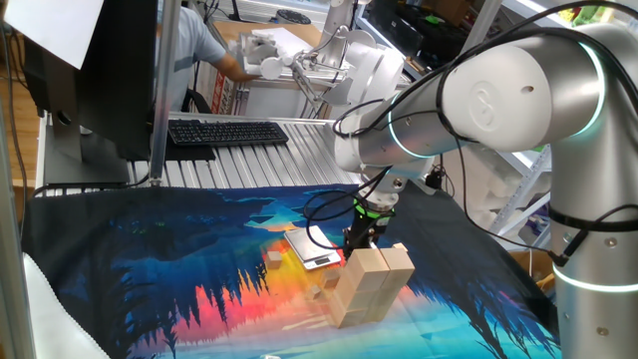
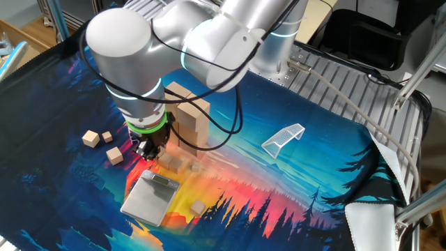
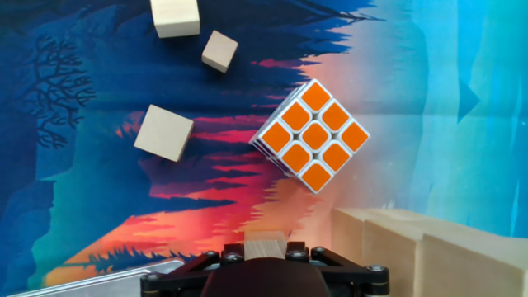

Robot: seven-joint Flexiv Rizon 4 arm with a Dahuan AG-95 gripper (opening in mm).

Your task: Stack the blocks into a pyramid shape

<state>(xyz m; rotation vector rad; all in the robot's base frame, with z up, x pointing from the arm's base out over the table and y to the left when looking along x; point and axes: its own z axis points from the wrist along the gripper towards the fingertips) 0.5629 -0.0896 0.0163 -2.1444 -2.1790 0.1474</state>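
In the hand view my gripper (image 3: 266, 249) is shut on a small pale wooden block (image 3: 266, 244) that shows between its fingers. A stack of larger tan bricks (image 3: 429, 252) stands just to the right of it; the same stack (image 1: 371, 284) (image 2: 189, 115) rises beside the gripper (image 1: 361, 237) (image 2: 148, 151) in both fixed views. Three loose small blocks (image 3: 175, 16) (image 3: 219, 51) (image 3: 163, 132) (image 2: 90, 139) lie on the cloth ahead, and they also appear left of the arm (image 2: 115, 155). Another small block (image 2: 198, 207) lies past the scale.
A Rubik's cube with an orange face (image 3: 310, 135) sits on the cloth ahead of the gripper. A flat silver scale (image 2: 149, 198) (image 1: 314, 248) lies close by the gripper. A white mesh piece (image 2: 283, 139) lies further off. A keyboard (image 1: 227, 132) sits beyond the cloth.
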